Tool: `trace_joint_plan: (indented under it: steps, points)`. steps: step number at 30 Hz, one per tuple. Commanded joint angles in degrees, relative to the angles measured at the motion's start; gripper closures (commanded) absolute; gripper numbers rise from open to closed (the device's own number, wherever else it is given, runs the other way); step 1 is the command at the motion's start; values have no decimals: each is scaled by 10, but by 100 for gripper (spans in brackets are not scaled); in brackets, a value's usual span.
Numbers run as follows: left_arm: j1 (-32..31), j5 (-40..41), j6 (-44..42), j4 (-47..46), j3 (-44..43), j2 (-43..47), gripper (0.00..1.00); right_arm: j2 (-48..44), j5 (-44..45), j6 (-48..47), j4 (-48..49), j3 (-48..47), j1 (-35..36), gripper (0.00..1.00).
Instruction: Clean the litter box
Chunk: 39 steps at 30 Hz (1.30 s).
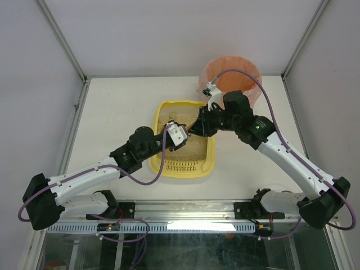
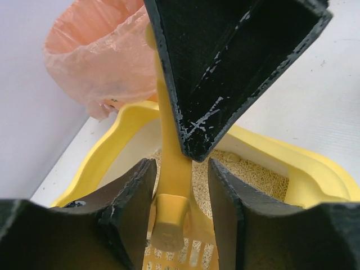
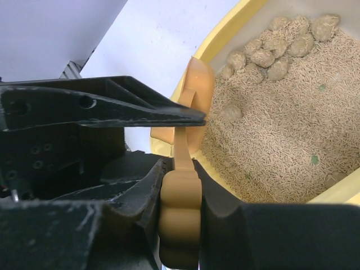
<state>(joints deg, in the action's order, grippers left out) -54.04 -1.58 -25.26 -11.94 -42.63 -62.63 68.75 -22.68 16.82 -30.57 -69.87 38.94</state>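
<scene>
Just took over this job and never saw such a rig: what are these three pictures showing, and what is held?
Two robot arms are bolted at the table's near edge, each ending in two-finger jaws. The overhead picture looks down from behind them: left arm, right arm, both reaching over the yellow litter box; behind it stands a bin lined with a pink bag. The other two pictures come from a camera on each wrist, looking along its own jaws. The right jaws are shut on the handle of the orange scoop. The left jaws flank that scoop; whether they grip it I cannot tell. Clumps lie in the litter.
</scene>
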Motion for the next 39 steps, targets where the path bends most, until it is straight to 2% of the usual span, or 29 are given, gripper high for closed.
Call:
trace_joint_plan:
  steps: [1, 3, 4, 6, 7, 10, 13, 18, 24, 31, 39]
  points:
    - [-5, 5, 8, -39, -14, -9, 59, -21, -51, 3, 45, -30, 5, 100]
    - [-5, 12, 7, -39, -15, -13, 73, -23, -57, 4, 54, -27, 5, 100]
    - [-5, 17, 9, -39, -16, -15, 80, -26, -54, 6, 63, -22, 5, 96]
    - [-5, 30, 17, -39, -19, -19, 97, -36, -30, 12, 84, -6, 5, 81]
    - [-5, 37, 24, -39, -21, -20, 100, -42, -11, 16, 96, 5, 5, 73]
    - [-5, 57, 45, -48, -22, -18, 100, -63, 42, 30, 143, 41, 6, 45]
    - [-5, 65, 68, -58, -22, -15, 100, -79, 78, 55, 207, 82, 5, 36]
    - [-5, 66, 94, -56, -31, -19, 100, -90, 124, 107, 313, 143, 17, 35]
    - [-5, 63, 102, -53, -32, -20, 100, -85, 204, 115, 414, 193, 67, 46]
    - [-5, 23, 95, -47, -24, -12, 100, -84, 212, 93, 420, 193, 76, 51]
    - [-5, 11, 89, -47, -18, -2, 100, -81, 181, 82, 313, 134, 76, 57]
